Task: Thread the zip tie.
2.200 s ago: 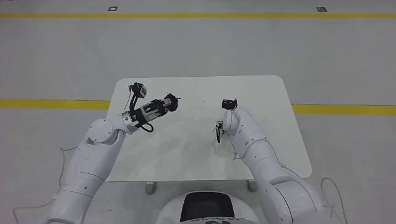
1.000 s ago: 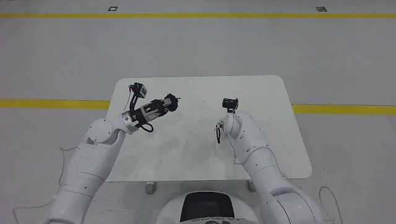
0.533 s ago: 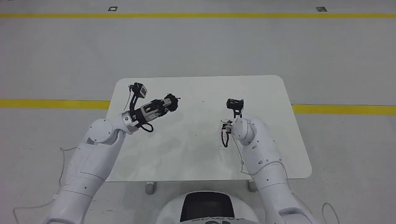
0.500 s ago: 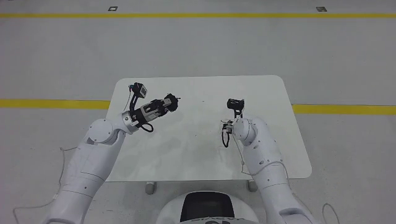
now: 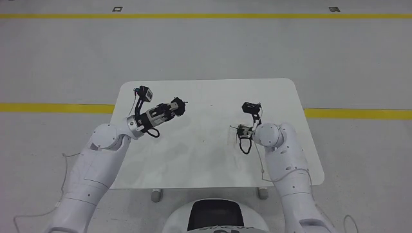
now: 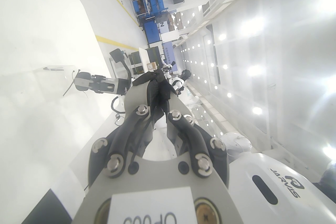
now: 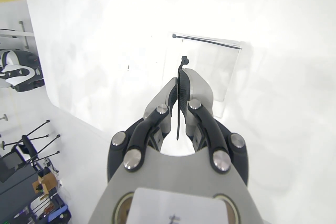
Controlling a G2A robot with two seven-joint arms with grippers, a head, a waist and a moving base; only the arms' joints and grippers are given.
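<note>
Right tool clamped on a black zip tie, left tool closed and apart.
Its pads pinch the strap lengthwise, so the tie's long axis follows the tool: head just past the tips, tail back toward the wrist. Beyond lies a clear sheet on the white bench, carrying a second zip tie crosswise to the held one. The left tool hangs raised well apart over the bench's other side, nothing discernible in it; threading likely needs it brought across to the tail.
</note>
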